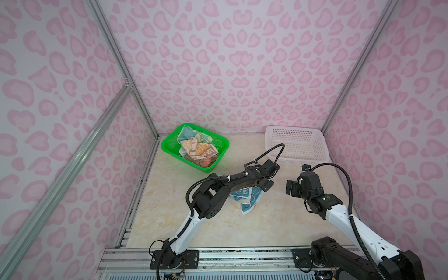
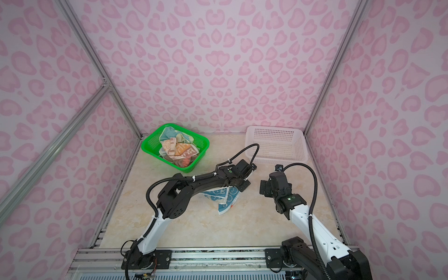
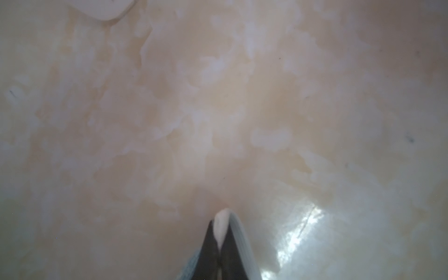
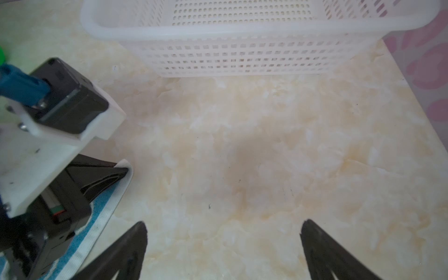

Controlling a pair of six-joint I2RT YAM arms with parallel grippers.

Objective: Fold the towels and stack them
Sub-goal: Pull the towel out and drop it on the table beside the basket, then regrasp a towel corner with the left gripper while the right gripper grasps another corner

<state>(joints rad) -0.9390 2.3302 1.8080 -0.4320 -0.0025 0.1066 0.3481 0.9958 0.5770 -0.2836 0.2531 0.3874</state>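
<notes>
Glossy marble-look tabletop (image 1: 169,218), soft cloth towel (image 1: 248,200) — perforated plastic green basket (image 1: 167,150) and white basket (image 1: 303,155).

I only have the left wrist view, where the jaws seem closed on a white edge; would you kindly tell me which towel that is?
Observer: It is the blue-printed towel, crumpled on the table; the left gripper pinches one corner.
Operator: Thank you; where is the other arm?
Observer: The right gripper hovers open over bare table beside that towel.
Operator: And the rest?
Observer: The other towels lie heaped in the green basket.
</notes>
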